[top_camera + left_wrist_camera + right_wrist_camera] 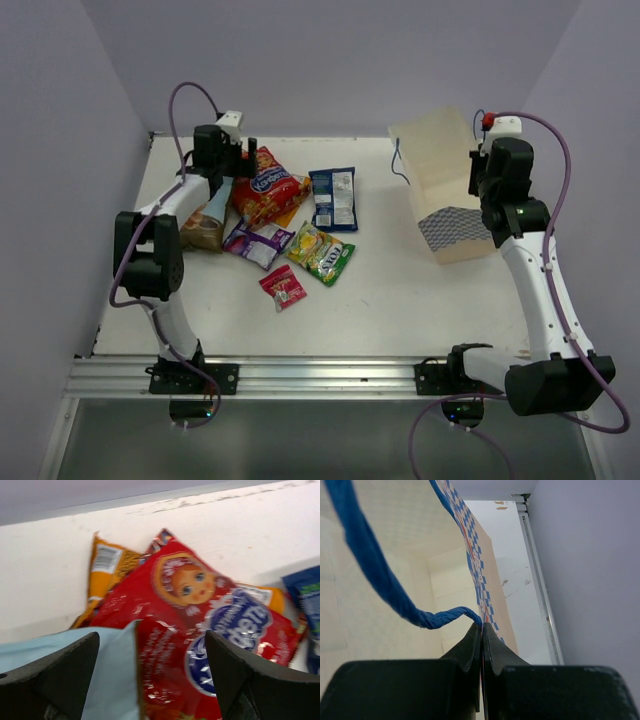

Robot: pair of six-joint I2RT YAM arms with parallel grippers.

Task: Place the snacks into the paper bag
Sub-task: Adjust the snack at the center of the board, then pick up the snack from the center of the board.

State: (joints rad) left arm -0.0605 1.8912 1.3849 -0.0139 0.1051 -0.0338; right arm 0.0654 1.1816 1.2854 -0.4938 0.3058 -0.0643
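The snacks lie in a loose pile at the left: a red packet [268, 190], a dark blue one [333, 198], a purple one [258, 243], a yellow-green one [322, 253], a tiny pink-red one [283, 287], a light-blue/brown chip bag [205, 225] and an orange one [290, 213] under the red. My left gripper [243, 160] is open, low over the red packet [190, 625] and the light-blue bag [70, 655]. The paper bag [440, 190] stands at the right. My right gripper [481, 627] is shut on the bag's rim [475, 570] beside its blue cord handle [370, 565].
The lilac back wall and side walls close in the white table [400, 290]. A metal rail [330, 375] runs along the near edge, with both arm bases on it. The orange packet [107, 570] and the dark blue packet [305, 595] flank the red one in the left wrist view.
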